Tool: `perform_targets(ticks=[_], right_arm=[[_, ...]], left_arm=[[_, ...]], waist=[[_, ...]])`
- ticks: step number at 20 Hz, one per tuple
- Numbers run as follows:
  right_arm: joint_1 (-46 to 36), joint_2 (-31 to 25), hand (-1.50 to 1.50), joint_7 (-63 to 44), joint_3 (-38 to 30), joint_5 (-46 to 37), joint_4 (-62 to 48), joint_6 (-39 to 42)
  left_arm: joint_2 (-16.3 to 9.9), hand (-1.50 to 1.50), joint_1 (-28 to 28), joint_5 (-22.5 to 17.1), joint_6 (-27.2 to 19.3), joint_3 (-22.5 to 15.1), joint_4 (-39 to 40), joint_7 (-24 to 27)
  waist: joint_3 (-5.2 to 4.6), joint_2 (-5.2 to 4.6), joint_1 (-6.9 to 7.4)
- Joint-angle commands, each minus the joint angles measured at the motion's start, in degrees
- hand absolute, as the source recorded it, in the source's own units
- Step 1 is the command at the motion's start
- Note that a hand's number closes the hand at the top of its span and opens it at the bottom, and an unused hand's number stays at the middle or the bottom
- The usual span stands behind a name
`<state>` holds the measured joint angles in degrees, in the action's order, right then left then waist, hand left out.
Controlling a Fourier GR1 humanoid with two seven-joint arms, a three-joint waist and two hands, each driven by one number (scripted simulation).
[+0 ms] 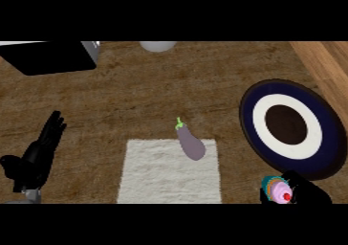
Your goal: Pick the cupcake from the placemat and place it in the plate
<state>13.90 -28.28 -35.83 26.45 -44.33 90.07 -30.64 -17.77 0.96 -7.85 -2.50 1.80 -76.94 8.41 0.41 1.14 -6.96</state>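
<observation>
Pink frosting with a red cherry marks the cupcake (280,192), which is held at the lower right of the frame by the right hand (304,190), whose fingers are curled round it. It is already off the white placemat (169,174) — so the pick appears done, and the placing is left. The plate (256,103), dark blue with a white ring and a brown centre, lies just above the hand at the right of the frame, with nothing on it. Only a short lift and carry upward in the frame seems needed, and no obstacle is seen on that path. An eggplant (190,142) rests on the placemat's upper edge, well apart from the route. The left hand (37,154) rests open at the left edge, fingers straight — well out of the way.
</observation>
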Motion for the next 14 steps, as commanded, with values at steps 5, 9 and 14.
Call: perform_targets(ticks=[5, 9, 14], right_arm=[[16.28, -14.27, 1.5, 21.78, -14.98, 17.3, 4.78, -14.45], [23.78, -16.12, 1.5, 33.79, -20.18, 25.84, 7.5, -18.52], [30.02, -14.68, 1.5, 47.85, -29.81, 37.64, 11.57, -20.73]], left_arm=[[0.3, 0.0, 1.98, 0.16, 0.16, -0.05, -0.84, 1.41], [0.39, 0.0, 0.58, -0.48, -0.22, 0.4, -1.8, -0.29], [0.57, 0.0, 2.19, 0.15, 0.58, -0.65, -1.9, -0.22]], waist=[[-0.13, 0.17, 0.45], [-0.09, 0.48, -0.07], [-0.23, 0.21, 1.67]])
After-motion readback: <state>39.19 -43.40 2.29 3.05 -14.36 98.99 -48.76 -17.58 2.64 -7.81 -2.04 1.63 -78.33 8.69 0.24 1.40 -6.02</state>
